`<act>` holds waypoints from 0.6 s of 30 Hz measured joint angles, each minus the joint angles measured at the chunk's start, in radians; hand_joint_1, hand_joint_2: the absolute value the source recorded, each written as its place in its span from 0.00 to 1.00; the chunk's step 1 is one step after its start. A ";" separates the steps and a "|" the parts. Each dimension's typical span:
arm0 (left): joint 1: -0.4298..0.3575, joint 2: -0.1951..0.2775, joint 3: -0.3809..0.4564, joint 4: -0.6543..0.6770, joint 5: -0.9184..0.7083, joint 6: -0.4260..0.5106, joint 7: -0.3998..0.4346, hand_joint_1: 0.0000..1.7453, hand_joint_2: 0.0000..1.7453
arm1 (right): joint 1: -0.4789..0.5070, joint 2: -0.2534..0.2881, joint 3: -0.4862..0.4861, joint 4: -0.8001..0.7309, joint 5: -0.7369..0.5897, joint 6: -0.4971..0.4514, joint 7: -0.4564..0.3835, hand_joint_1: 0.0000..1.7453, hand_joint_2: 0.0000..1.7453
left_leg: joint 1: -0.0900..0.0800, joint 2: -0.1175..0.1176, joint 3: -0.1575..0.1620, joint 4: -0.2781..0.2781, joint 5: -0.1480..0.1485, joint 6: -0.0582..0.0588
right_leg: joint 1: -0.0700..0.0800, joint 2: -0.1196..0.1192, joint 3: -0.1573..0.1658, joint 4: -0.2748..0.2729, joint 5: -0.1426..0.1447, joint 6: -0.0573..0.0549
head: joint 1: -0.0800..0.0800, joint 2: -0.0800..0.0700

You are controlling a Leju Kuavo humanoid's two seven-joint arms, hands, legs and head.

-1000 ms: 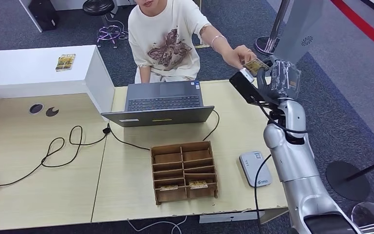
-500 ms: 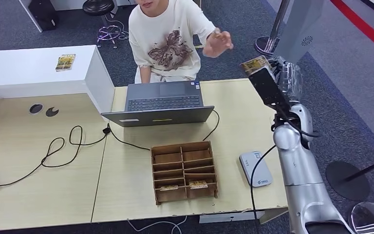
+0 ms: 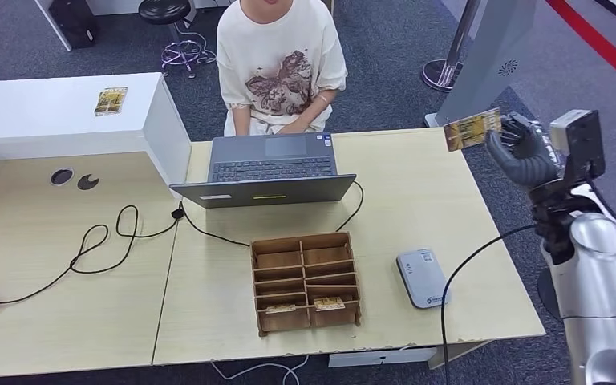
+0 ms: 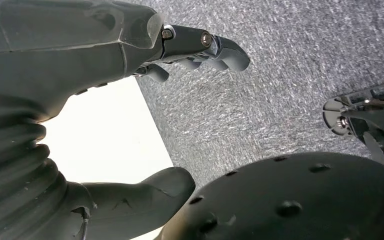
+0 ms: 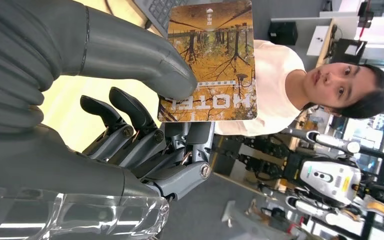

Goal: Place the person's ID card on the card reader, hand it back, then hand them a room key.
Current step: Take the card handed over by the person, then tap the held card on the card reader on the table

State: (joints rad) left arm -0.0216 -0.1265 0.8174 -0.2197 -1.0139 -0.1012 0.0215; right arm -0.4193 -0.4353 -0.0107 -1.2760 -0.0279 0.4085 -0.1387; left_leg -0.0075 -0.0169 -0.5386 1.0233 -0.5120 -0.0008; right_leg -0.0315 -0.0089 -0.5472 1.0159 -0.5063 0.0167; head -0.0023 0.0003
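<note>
Right hand (image 3: 521, 148) grips the ID card (image 3: 472, 129) between thumb and fingers, holding it in the air just past the tabletop's far right corner. A second ago the same hand reached toward the person (image 3: 281, 64) at the far edge, whose hand was on the card; the arm has since swung back to the right and the person's arms have drawn in behind the laptop (image 3: 269, 168). In the right wrist view the card (image 5: 210, 60) shows a yellow woodland print with the word HOTEL. Card reader (image 3: 422, 277) lies flat near the tabletop's right edge, beside the wooden organizer (image 3: 305, 281), where two cards sit in the front compartments. Left hand (image 4: 80, 100) hangs over grey carpet, fingers apart and holding nothing.
</note>
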 joint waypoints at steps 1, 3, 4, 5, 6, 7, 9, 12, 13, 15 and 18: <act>0.001 0.000 0.007 0.000 -0.002 0.000 0.000 0.00 1.00 | 0.010 -0.052 0.001 -0.003 -0.064 0.016 0.017 1.00 1.00 | 0.000 0.000 0.000 0.000 0.000 0.000 | 0.000 0.000 0.000 0.000 0.000 0.000 | 0.000 0.000; 0.001 0.000 0.019 0.000 -0.008 0.000 -0.001 0.00 1.00 | 0.035 -0.153 0.006 -0.014 -0.177 0.038 0.050 1.00 1.00 | 0.000 0.000 -0.001 0.001 0.000 0.001 | 0.000 0.000 0.000 0.000 0.000 0.001 | 0.000 0.000; 0.001 0.000 0.025 0.000 -0.012 0.000 -0.002 0.00 1.00 | 0.052 -0.203 0.007 -0.024 -0.228 0.044 0.065 1.00 1.00 | 0.000 0.000 -0.001 0.001 0.000 0.001 | 0.000 0.000 -0.001 0.000 0.000 0.001 | 0.000 0.000; 0.001 0.000 0.030 0.000 -0.016 -0.001 -0.002 0.00 1.00 | 0.070 -0.251 0.008 -0.036 -0.277 0.050 0.078 1.00 1.00 | 0.000 0.000 -0.001 0.001 -0.001 0.001 | 0.000 0.000 -0.001 0.000 0.000 0.001 | 0.000 0.000; 0.001 0.000 0.035 0.000 -0.020 -0.001 -0.002 0.00 1.00 | 0.091 -0.297 0.009 -0.049 -0.324 0.055 0.089 1.00 1.00 | 0.000 0.000 -0.002 0.001 -0.001 0.001 | 0.000 0.000 -0.001 0.000 0.000 0.001 | 0.000 0.000; 0.001 0.000 0.039 0.000 -0.024 -0.002 -0.002 0.00 1.00 | 0.112 -0.340 0.008 -0.063 -0.367 0.061 0.099 1.00 1.00 | 0.000 0.000 -0.002 0.001 -0.001 0.001 | 0.000 0.000 -0.001 0.000 0.000 0.001 | 0.000 0.000; 0.001 0.001 0.045 0.000 -0.031 -0.004 -0.003 0.00 1.00 | 0.156 -0.414 0.006 -0.089 -0.436 0.068 0.112 1.00 1.00 | 0.000 0.001 -0.001 0.001 -0.001 0.001 | 0.000 0.000 -0.001 0.000 0.000 0.001 | 0.000 0.000; 0.000 0.001 0.055 0.000 -0.041 -0.006 -0.004 0.00 1.00 | 0.245 -0.528 -0.007 -0.141 -0.536 0.070 0.134 1.00 1.00 | 0.000 0.001 -0.001 0.001 -0.001 0.001 | 0.000 0.001 -0.001 0.000 0.000 0.001 | 0.000 0.000; 0.000 0.001 0.060 0.000 -0.044 -0.007 -0.005 0.00 1.00 | 0.279 -0.565 -0.017 -0.161 -0.567 0.069 0.143 1.00 1.00 | 0.000 0.001 -0.001 0.001 -0.001 0.001 | 0.000 0.001 -0.001 0.000 0.000 0.001 | 0.000 0.000; 0.000 0.001 0.067 0.000 -0.050 -0.007 -0.006 0.00 1.00 | 0.347 -0.626 -0.048 -0.196 -0.614 0.065 0.162 1.00 1.00 | 0.000 0.001 -0.002 0.001 -0.001 0.001 | 0.001 0.001 -0.001 0.000 0.000 0.001 | 0.000 0.000; -0.001 0.000 0.077 0.000 -0.056 -0.007 -0.006 0.00 1.00 | 0.457 -0.689 -0.115 -0.246 -0.647 0.062 0.184 1.00 1.00 | 0.000 0.002 -0.001 0.001 -0.001 0.001 | 0.001 0.002 -0.002 0.000 0.000 0.001 | 0.000 0.000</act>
State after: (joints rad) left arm -0.0227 -0.1261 0.8943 -0.2197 -1.0699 -0.1082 0.0153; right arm 0.0381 -1.1243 -0.1253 -1.5221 -0.6749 0.4708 0.0456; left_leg -0.0073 -0.0148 -0.5401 1.0241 -0.5129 0.0006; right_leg -0.0304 -0.0073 -0.5487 1.0157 -0.5059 0.0176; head -0.0023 0.0001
